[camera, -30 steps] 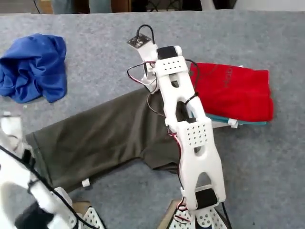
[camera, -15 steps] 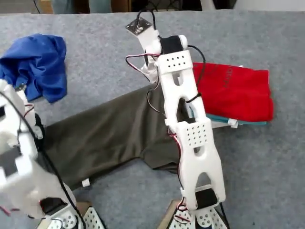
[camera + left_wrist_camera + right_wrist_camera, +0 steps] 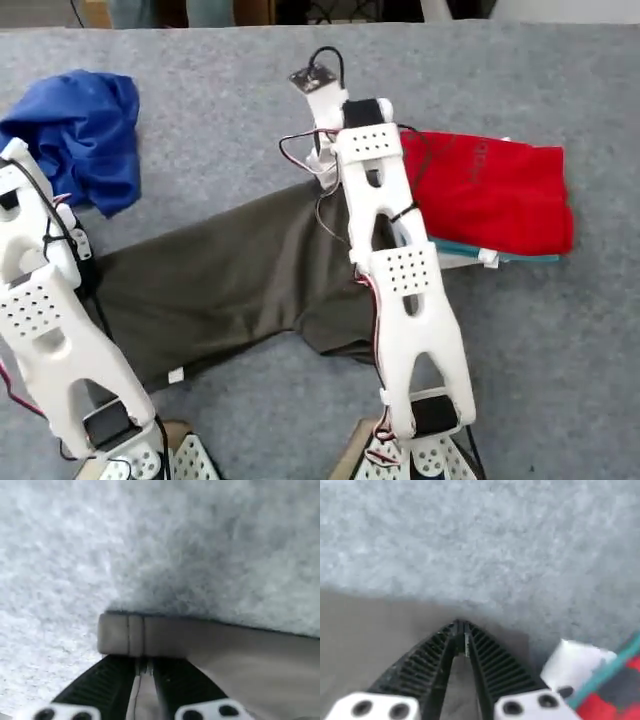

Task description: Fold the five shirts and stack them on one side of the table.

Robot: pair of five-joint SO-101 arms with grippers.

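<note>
The left gripper [image 3: 142, 667] rests shut on the olive shirt [image 3: 220, 290] at its hem [image 3: 122, 635], and the right gripper [image 3: 461, 630] rests shut on its edge near the red shirt [image 3: 490, 195]. The fold likely needs both lifting together.

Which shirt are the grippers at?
The olive shirt, spread across mid-table: left gripper and right gripper both shut at its edges. The blue shirt lies crumpled, the red shirt folded.
</note>
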